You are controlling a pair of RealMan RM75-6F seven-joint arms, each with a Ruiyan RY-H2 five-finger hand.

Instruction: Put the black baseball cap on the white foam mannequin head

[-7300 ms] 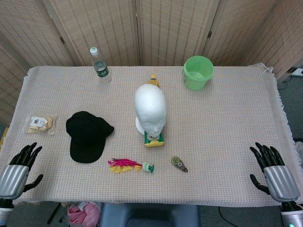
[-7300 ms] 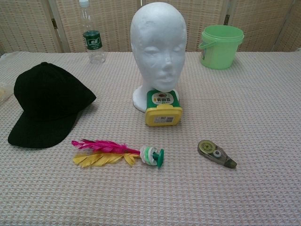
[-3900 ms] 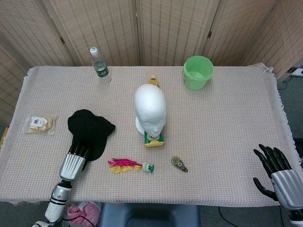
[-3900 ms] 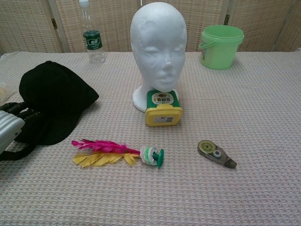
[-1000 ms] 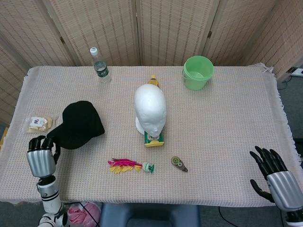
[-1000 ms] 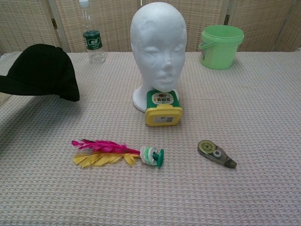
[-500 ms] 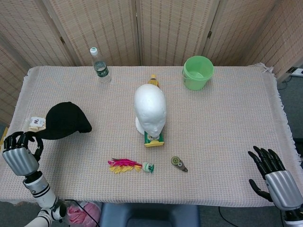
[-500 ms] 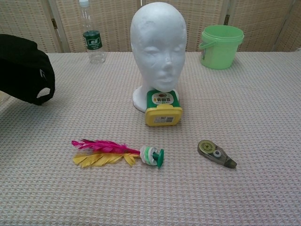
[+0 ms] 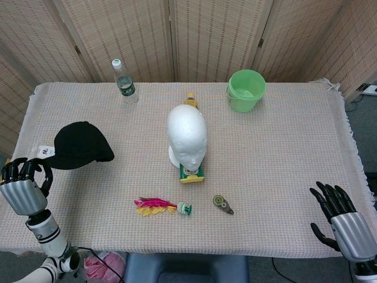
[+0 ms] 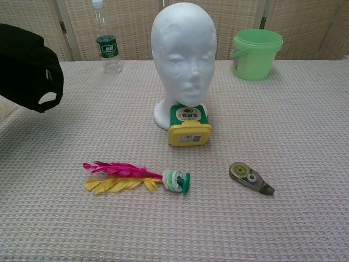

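The black baseball cap (image 9: pixel 82 144) hangs in the air over the left part of the table, its back opening turned toward me in the chest view (image 10: pixel 27 63). My left hand (image 9: pixel 22 186) holds it by the brim, near the table's front left corner. The white foam mannequin head (image 9: pixel 186 137) stands upright at the middle of the table, bare, its face toward me (image 10: pixel 184 60). My right hand (image 9: pixel 341 217) is open and holds nothing, off the table's front right corner. Neither hand shows in the chest view.
A yellow-green box (image 9: pixel 191 172) lies against the front of the head's base. A feather shuttlecock (image 9: pixel 162 207) and a correction tape (image 9: pixel 222 204) lie near the front. A water bottle (image 9: pixel 123 82) and a green bucket (image 9: pixel 245 90) stand at the back. A snack packet (image 9: pixel 44 152) peeks from under the cap.
My left hand has carried the cap to the left and upward and turned it, so its back opening now faces the chest camera. The right hand has barely moved.
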